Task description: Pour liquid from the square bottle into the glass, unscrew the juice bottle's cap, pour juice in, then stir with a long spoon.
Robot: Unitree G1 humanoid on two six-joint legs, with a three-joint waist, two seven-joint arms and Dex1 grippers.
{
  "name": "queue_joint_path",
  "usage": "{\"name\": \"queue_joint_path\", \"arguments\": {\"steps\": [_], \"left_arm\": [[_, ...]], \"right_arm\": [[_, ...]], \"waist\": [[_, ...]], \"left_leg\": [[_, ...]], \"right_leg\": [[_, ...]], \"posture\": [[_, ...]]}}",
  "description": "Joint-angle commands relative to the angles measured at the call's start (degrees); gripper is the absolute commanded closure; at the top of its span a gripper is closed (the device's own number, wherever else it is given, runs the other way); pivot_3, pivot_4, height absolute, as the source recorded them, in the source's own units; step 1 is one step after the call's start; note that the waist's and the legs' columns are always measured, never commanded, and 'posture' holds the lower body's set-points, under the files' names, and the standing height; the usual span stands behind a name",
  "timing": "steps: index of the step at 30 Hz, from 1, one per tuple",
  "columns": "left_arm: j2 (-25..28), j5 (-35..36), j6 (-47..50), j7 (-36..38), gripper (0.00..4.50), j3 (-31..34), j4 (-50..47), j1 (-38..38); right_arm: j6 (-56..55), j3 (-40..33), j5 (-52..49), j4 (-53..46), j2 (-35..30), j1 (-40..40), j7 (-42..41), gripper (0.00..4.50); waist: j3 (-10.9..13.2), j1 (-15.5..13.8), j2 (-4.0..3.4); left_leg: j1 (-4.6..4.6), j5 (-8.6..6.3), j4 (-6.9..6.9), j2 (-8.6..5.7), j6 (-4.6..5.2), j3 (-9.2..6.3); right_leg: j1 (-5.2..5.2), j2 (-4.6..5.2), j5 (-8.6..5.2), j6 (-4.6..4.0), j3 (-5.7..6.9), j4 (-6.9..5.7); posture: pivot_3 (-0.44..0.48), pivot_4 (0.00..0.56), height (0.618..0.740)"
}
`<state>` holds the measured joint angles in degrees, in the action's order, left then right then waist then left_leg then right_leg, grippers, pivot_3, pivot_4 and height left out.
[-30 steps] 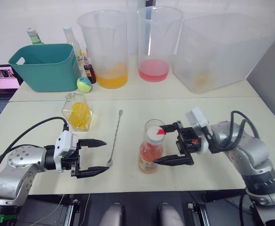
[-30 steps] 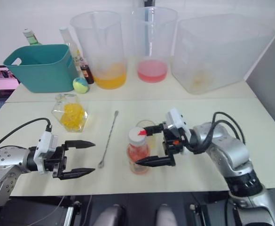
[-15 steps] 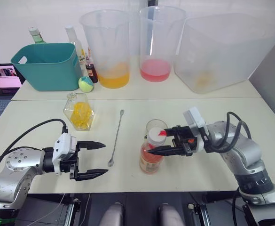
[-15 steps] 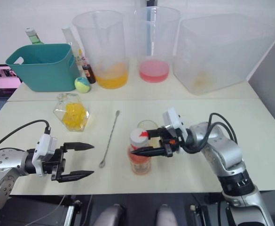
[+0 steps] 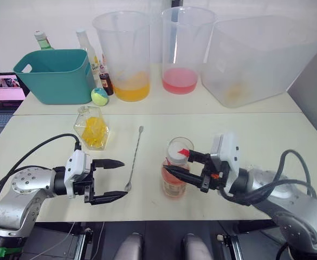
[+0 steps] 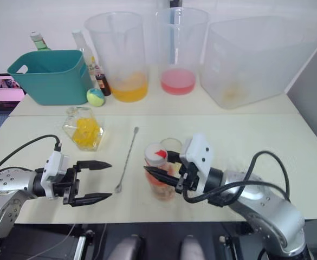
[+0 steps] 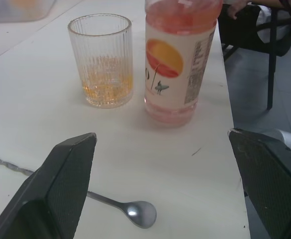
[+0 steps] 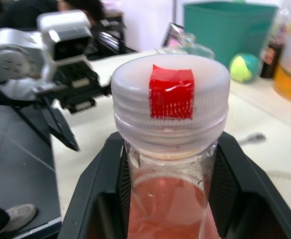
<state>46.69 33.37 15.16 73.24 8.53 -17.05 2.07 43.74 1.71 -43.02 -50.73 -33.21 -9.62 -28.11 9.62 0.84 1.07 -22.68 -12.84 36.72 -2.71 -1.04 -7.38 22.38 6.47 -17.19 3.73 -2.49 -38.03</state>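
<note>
The juice bottle point(image 5: 174, 179) stands near the table's front edge, pink liquid inside, white cap point(image 8: 171, 94) with a red mark on top. My right gripper point(image 5: 178, 164) is shut on its neck just under the cap, one finger point(image 8: 98, 199) pressed against each side. The glass point(image 7: 101, 59), ribbed and holding a little amber liquid, stands right behind the bottle. The long spoon point(image 5: 134, 158) lies between the two arms. The square bottle point(image 5: 93, 128) with yellow contents sits at the left. My left gripper point(image 5: 107, 180) hovers open by the spoon's bowl point(image 7: 140, 214).
On the back table stand a teal bin point(image 5: 54, 75), a few bottles point(image 5: 88, 51), a yellow-green ball point(image 5: 98, 96), two big pitchers point(image 5: 127, 54) with orange and pink liquid, and a large clear tub point(image 5: 256, 57). A laptop point(image 5: 4, 89) sits far left.
My right gripper went from open beside the juice bottle to shut around its neck, and the right arm swung lower toward the front edge. The left arm stayed put.
</note>
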Motion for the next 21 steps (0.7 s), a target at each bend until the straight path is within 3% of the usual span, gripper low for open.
{"name": "queue_joint_path", "arguments": {"steps": [1, 7, 8, 14, 17, 21], "left_arm": [[-0.02, 0.47, -0.39, 0.44, 0.00, -0.43, -0.67, 1.12], [-0.11, 0.31, -1.00, 0.81, 0.00, -0.81, 0.36, 1.77], [-0.11, 0.25, -1.08, 0.91, 0.00, -0.84, 0.55, 1.85], [-0.33, -0.12, -1.80, 1.27, 0.00, -0.94, 1.60, 2.04], [-0.61, -0.36, -2.21, 1.48, 0.00, -1.10, 2.19, 2.26], [-0.80, -0.61, -2.66, 1.67, 0.00, -1.18, 2.76, 2.46]], "right_arm": [[-3.15, 3.44, 3.75, -4.20, 0.06, 2.98, 1.03, 3.03], [-5.60, 3.85, 2.90, -1.41, 1.31, 7.30, -0.27, 3.03], [-5.83, 2.45, 1.68, -0.89, 1.28, 6.73, -0.61, 2.00], [-6.03, -4.36, -5.10, 3.87, -1.97, 1.58, -5.55, 0.04], [-4.47, -6.26, -11.67, 9.95, -6.25, -3.18, -15.66, 0.04], [-5.66, -3.63, -11.24, 17.72, -8.84, -8.60, -26.44, 0.04]], "waist": [[0.00, 0.18, 0.00], [-0.03, 0.29, 0.03], [-0.03, 0.32, 0.04], [-0.02, 0.26, 0.03], [0.00, 0.22, 0.03], [0.00, 0.20, 0.04]], "left_leg": [[0.03, 0.00, 0.00, 0.03, 0.00, 0.00], [0.23, 0.00, -0.02, 0.07, 0.01, 0.02], [0.25, 0.00, -0.02, 0.08, 0.00, 0.02], [0.26, 0.00, -0.02, 0.11, 0.00, 0.06], [0.26, 0.00, -0.02, 0.11, 0.01, 0.07], [0.26, 0.00, -0.02, 0.13, 0.01, 0.10]], "right_leg": [[-0.01, -0.03, 0.00, 0.00, 0.00, 0.00], [-0.19, -0.07, 0.00, 0.00, 0.01, 0.02], [-0.21, -0.07, -0.01, 0.00, 0.01, 0.02], [-0.21, -0.10, -0.01, -0.01, -0.02, 0.02], [-0.22, -0.10, -0.01, -0.01, -0.02, 0.03], [-0.23, -0.11, 0.00, -0.01, -0.02, 0.05]], "posture": [[0.000, 0.150, 0.738], [0.000, 0.150, 0.738], [0.000, 0.150, 0.738], [0.000, 0.150, 0.738], [0.000, 0.150, 0.738], [0.000, 0.150, 0.738]]}}
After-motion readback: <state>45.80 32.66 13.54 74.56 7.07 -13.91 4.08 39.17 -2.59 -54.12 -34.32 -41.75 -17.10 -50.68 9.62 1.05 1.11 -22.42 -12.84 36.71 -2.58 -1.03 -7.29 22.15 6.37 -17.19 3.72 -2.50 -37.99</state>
